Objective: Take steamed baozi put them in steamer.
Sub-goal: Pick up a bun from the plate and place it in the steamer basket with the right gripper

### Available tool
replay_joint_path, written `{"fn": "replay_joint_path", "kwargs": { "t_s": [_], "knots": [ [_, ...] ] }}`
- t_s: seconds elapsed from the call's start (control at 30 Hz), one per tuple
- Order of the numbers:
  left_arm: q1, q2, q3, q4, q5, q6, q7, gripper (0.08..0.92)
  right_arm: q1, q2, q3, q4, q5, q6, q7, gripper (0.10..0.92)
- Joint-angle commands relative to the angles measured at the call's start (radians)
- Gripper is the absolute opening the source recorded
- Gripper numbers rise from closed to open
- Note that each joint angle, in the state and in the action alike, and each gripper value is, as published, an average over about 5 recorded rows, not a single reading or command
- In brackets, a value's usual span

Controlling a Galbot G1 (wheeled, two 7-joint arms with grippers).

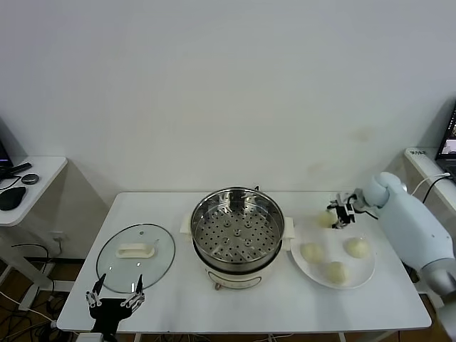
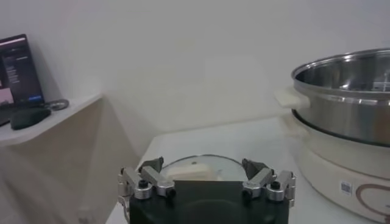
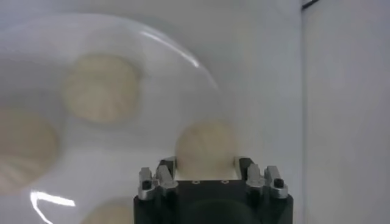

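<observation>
Our right tool closes on one baozi above the plate's far edge. Three buns wait on the plate, the steamer holds none. Our left tool hangs wide open and unladen at the worktop's near edge.

steamer: polished, mirror-bright metal; perforated tray; matt white plastic-looking base
glass lid: clear, glossy; white handle
plate: glossy white, glazed look
steamed baozi, between the right gripper's fingers: matt, smooth, cream
table: smooth white
</observation>
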Motion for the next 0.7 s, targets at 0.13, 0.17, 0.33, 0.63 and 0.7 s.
{"fn": "replay_joint_path", "kwargs": {
  "t_s": [0.13,0.17,0.33,0.63,0.7],
  "knots": [
    [-0.025,0.004,-0.002,-0.003,0.000,0.004,-0.007,0.823,0.422,0.015,-0.324,0.102,0.398,-0.097,-0.096,0.611],
    [-0.029,0.005,-0.003,-0.004,-0.001,0.004,-0.008,0.823,0.460,0.033,-0.362,0.105,0.434,-0.105,-0.112,0.611],
    [-0.044,0.004,-0.008,-0.008,-0.006,0.004,-0.010,0.823,0.578,0.152,-0.494,0.066,0.558,-0.056,-0.192,0.614],
    [-0.040,-0.015,-0.017,-0.018,-0.009,0.003,-0.017,0.823,0.594,0.330,-0.578,-0.031,0.521,0.572,-0.270,0.623],
    [-0.038,-0.018,-0.018,-0.017,-0.009,0.003,-0.019,0.823,0.569,0.336,-0.581,-0.001,0.434,0.657,-0.266,0.625]
  ]
}}
